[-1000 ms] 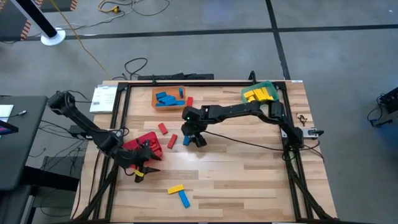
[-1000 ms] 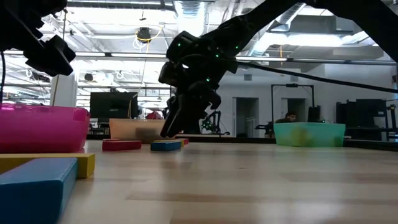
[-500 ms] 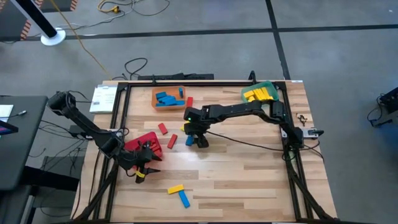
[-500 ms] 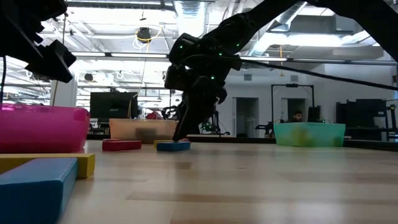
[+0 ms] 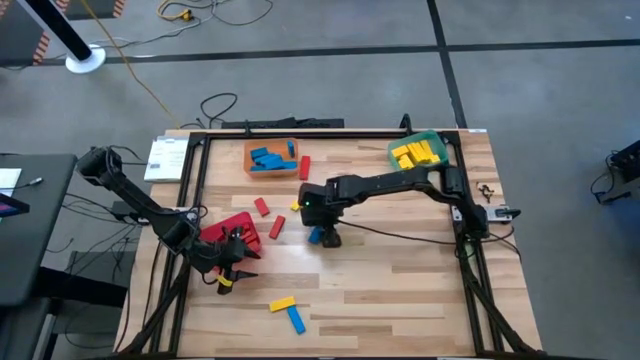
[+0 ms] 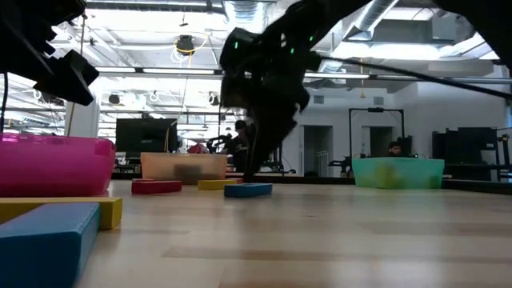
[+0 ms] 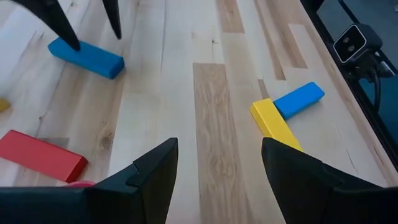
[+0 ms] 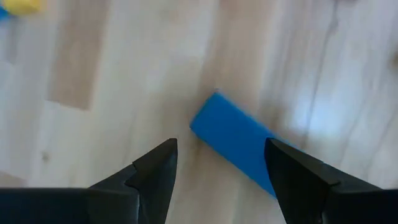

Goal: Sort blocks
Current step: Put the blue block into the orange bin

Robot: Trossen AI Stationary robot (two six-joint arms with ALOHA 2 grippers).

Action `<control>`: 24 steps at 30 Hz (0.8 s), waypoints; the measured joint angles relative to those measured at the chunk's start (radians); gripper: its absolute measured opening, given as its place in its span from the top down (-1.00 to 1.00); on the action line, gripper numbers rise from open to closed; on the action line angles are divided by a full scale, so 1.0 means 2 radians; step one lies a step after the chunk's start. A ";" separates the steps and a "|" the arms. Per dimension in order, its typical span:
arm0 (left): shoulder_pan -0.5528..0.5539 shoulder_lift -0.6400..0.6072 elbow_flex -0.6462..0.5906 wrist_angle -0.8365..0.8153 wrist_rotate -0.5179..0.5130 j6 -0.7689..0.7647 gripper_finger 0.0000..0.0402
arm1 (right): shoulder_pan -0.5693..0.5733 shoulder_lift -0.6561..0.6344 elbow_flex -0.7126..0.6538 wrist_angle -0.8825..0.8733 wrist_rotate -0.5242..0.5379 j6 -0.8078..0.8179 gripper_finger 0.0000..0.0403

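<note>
A blue block [image 5: 316, 236] lies flat on the wood mid-table, and it also shows in the right wrist view [image 8: 239, 146]. My right gripper [image 5: 326, 238] stands open over it, fingers slanting down, the block lying in the gap between them. My left gripper [image 5: 247, 262] waits open with nothing between its fingers [image 7: 217, 149], beside the red bin [image 5: 236, 232] at the table's left. Two red blocks [image 5: 262, 206] [image 5: 277, 228] and a small yellow one [image 5: 296, 206] lie flat left of the blue block. A yellow block [image 5: 283, 303] and a blue block [image 5: 297, 319] lie near the front edge. My right gripper touches the blue block with one fingertip [image 7: 69, 38], which meets one end of the block [image 7: 62, 51]. The other finger [image 7: 114, 22] stands beside the block, apart from it. The fingers come from above, slanting. The block lies flat on the table.
An orange bin [image 5: 270, 157] holding blue blocks stands at the back, with a red block [image 5: 304, 165] beside it. A green bin [image 5: 418, 152] with yellow blocks sits at the back right. Bare wood lies to the right of the blue block and toward the near right corner.
My right gripper has gone toward the table's right and near edges and rolled at the wrist, staying open. The blue block has slid along the table with it, away from the yellow and red blocks, still lying flat.
</note>
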 joint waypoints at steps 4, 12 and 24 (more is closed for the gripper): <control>0.000 0.000 0.000 0.000 0.001 0.002 -0.14 | 0.006 -0.027 0.001 0.019 0.000 -0.007 -0.29; -0.003 0.000 0.000 -0.004 0.001 0.000 -0.14 | 0.015 -0.025 -0.002 0.021 0.051 -0.153 -0.29; -0.023 0.000 0.000 -0.006 0.001 -0.005 -0.14 | -0.004 0.004 -0.017 0.025 0.119 -0.229 -0.29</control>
